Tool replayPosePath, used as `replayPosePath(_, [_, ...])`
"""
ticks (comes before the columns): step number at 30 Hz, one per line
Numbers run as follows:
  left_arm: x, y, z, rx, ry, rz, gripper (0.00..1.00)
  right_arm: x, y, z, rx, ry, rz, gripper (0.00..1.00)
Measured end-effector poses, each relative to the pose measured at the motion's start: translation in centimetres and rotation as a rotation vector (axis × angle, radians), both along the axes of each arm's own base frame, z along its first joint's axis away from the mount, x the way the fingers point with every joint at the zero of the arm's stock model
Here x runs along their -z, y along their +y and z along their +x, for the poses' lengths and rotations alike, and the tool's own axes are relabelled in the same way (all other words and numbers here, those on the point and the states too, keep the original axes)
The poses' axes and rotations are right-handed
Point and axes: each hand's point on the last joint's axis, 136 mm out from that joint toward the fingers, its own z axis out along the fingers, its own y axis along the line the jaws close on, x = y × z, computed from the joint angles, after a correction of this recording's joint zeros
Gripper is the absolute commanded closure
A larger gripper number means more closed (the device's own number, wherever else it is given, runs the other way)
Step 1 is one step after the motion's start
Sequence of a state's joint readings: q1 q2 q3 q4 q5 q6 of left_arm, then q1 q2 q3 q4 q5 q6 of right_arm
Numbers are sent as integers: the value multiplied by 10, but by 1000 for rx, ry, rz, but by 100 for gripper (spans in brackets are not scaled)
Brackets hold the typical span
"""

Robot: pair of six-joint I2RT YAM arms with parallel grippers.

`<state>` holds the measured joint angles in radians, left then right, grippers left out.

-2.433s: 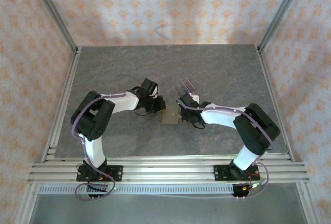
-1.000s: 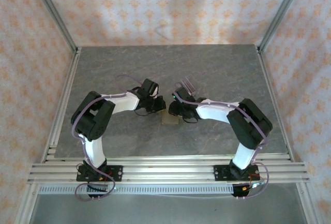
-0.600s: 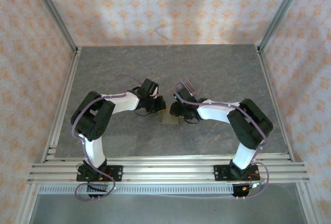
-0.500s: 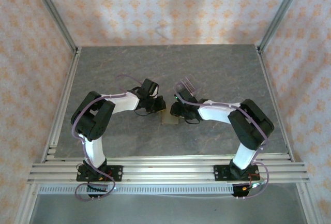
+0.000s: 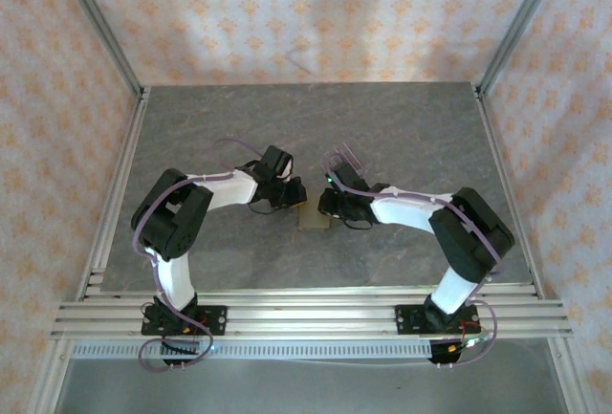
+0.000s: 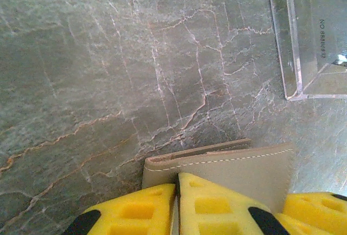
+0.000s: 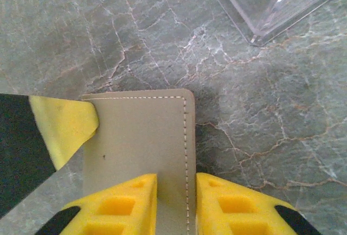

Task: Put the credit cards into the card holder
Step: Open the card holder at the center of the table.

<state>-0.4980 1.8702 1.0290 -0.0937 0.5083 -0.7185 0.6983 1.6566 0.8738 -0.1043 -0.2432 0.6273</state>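
Left hand [image 6: 176, 190]: yellow fingers [image 6: 217, 205] pressed almost together, with only a sliver between them. They are pinched on the far-left corner of the card holder [image 6: 238, 164]. Only a strip of the card holder lies ahead of the fingertips, tan face up, stitched edge visible, a second layer showing along its far side.

Right hand [image 7: 176, 182]: jaws narrow but not together. The card holder's stitched right edge runs up through the gap. One finger sits over the tan face, the other just off the edge on the tabletop [image 7: 271, 137]. Can't tell whether it is actually clamping or only straddling.

Right wrist view: a left-hand finger [image 7: 62, 129] touches the card holder's far-left corner, to the left of and ahead of the right hand's fingertips.

Top view: both hands meet nose to nose over the card holder [image 5: 314, 220], left hand [image 5: 295, 200] on its left side and right hand [image 5: 330, 206] on its right. The card holder sits on the tabletop just nearer the bases than the two hands.

Clear plastic rack [image 5: 342, 159]: beyond the right hand. It is ahead and to the right of both sets of fingertips [image 6: 303, 34] [image 7: 271, 1], apart from the card holder.
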Motion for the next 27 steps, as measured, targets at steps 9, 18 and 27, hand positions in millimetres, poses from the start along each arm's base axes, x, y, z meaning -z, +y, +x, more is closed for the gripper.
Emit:
replayPosePath(9, [0, -1, -1, -7, 3, 0, 88, -5, -4, -1, 2, -8, -9, 100])
replayPosePath(18, [-13, -7, -11, 11, -7, -23, 65, -33, -11, -2, 2, -69, -15, 100])
replayPosePath(27, [-58, 6, -25, 1, -70, -15, 67, -38, -41, -11, -3, -76, -162, 100])
